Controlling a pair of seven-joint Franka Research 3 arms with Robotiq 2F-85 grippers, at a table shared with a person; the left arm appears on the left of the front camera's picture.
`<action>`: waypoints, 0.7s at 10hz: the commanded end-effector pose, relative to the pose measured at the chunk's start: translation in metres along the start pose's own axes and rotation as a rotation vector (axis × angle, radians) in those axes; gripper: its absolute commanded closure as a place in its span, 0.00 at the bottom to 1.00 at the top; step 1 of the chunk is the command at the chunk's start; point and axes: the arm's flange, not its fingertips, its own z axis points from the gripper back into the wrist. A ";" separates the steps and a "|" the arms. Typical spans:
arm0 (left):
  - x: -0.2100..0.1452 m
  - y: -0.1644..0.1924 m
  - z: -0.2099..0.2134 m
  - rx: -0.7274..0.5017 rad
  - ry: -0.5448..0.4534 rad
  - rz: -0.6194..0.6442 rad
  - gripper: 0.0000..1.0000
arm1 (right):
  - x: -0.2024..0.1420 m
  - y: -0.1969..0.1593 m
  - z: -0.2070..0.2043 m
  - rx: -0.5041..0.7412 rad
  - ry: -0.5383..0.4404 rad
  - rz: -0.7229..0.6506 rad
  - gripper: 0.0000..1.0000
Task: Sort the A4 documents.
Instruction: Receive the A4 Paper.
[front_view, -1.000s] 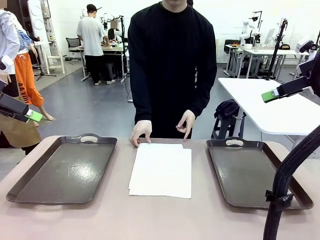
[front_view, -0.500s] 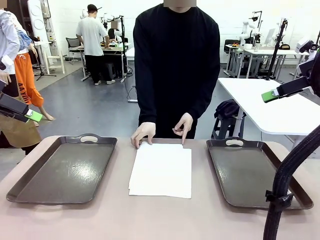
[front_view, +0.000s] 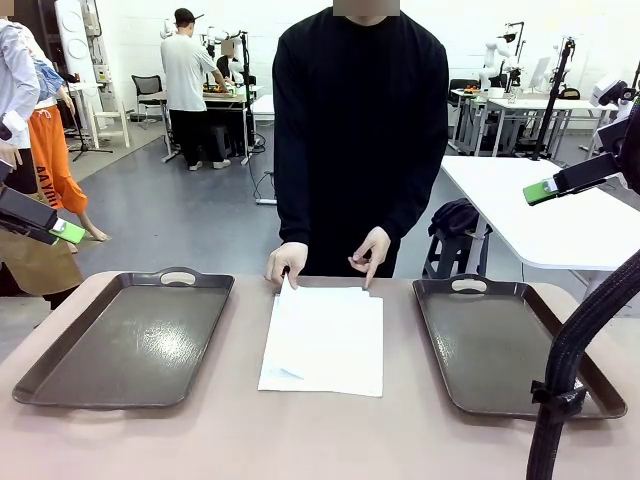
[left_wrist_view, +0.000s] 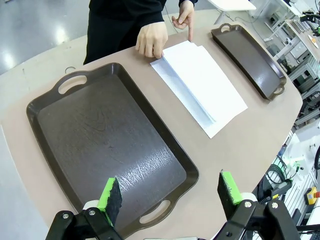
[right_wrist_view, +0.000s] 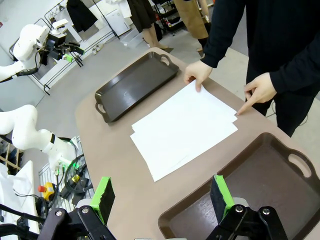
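Black left end effector (left_wrist_view: 170, 191) and right end effector (right_wrist_view: 162, 194), green pads (left_wrist_view: 106, 195); ribbed black cable sleeve (front_view: 575, 345), perhaps strapped.

The left tool (left_wrist_view: 169, 190) enters at 6 o'clock. Its green-padded jaws are spread wide above the near handle end of a dark brown rectangular handled tray (left_wrist_view: 100, 135). This tray lies on the beige round-edged desk (left_wrist_view: 260, 135). At 1 o'clock from it, just beside its rim, lies a slightly fanned stack of plain white A4 paper sheets (left_wrist_view: 205, 90). A second dark brown tray (left_wrist_view: 250, 60) lies at 2 o'clock. At 12 o'clock, the person's right hand (left_wrist_view: 152, 39) touches one far corner of the stack, and the left hand (left_wrist_view: 184, 17) points a finger down at the other.
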 end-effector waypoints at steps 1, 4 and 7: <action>0.000 0.001 0.000 -0.012 -0.004 -0.001 0.00 | 0.000 0.001 -0.001 0.005 -0.001 0.001 0.00; 0.000 0.001 0.000 -0.012 -0.004 -0.001 0.00 | 0.000 0.001 -0.001 0.005 -0.001 0.001 0.00; 0.000 0.001 0.000 -0.012 -0.004 -0.001 0.00 | 0.000 0.001 -0.001 0.005 -0.001 0.001 0.00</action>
